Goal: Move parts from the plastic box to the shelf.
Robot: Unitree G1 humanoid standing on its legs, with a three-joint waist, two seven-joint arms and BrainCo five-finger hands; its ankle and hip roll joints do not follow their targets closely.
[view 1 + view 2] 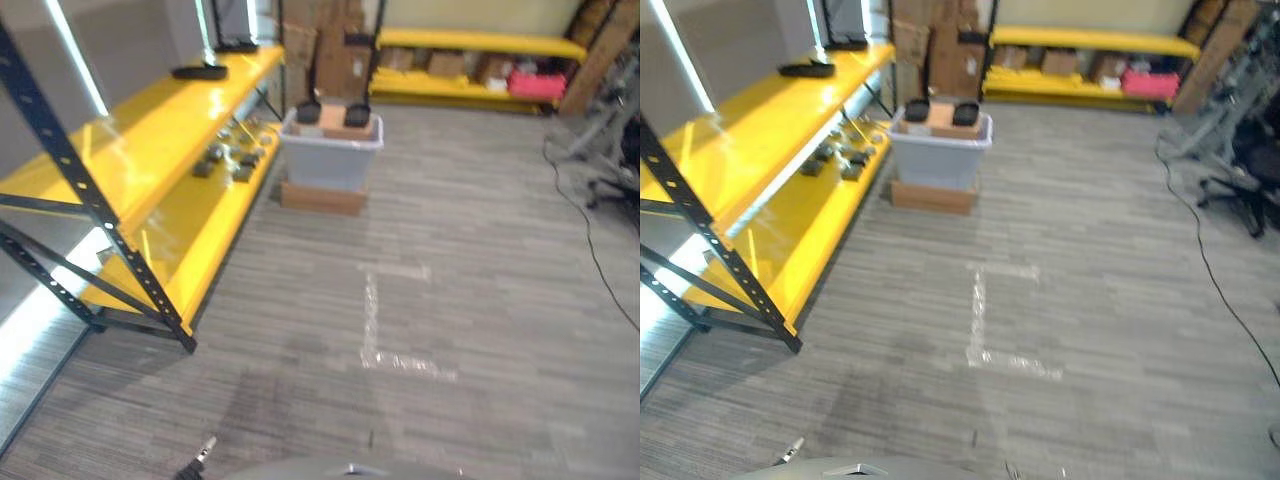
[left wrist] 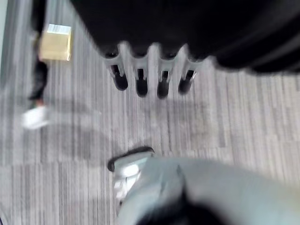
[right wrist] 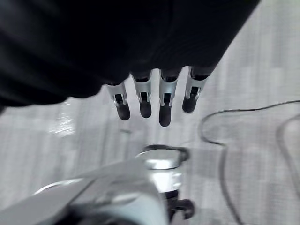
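Note:
A grey plastic box [image 1: 330, 152] stands far ahead on a flat cardboard box [image 1: 322, 197], next to the end of the yellow shelf [image 1: 150, 135]. Dark parts [image 1: 358, 114] and a brown piece lie in the box. Several small dark parts [image 1: 228, 160] rest on the shelf's lower level, and a black object [image 1: 200, 71] lies on the upper level. My left hand [image 2: 140, 75] hangs over the carpet with straight fingers, holding nothing. My right hand [image 3: 165, 101] also hangs over the floor, its fingers straight and bare.
The shelf's black frame leg [image 1: 120, 250] juts toward me at the left. Stacked cardboard boxes [image 1: 335, 50] and another yellow rack [image 1: 470, 60] line the back wall. An office chair [image 1: 1250, 170] and a floor cable [image 1: 590, 250] are on the right. A person's leg and white shoe [image 2: 35, 117] show beside a carton [image 2: 56, 42].

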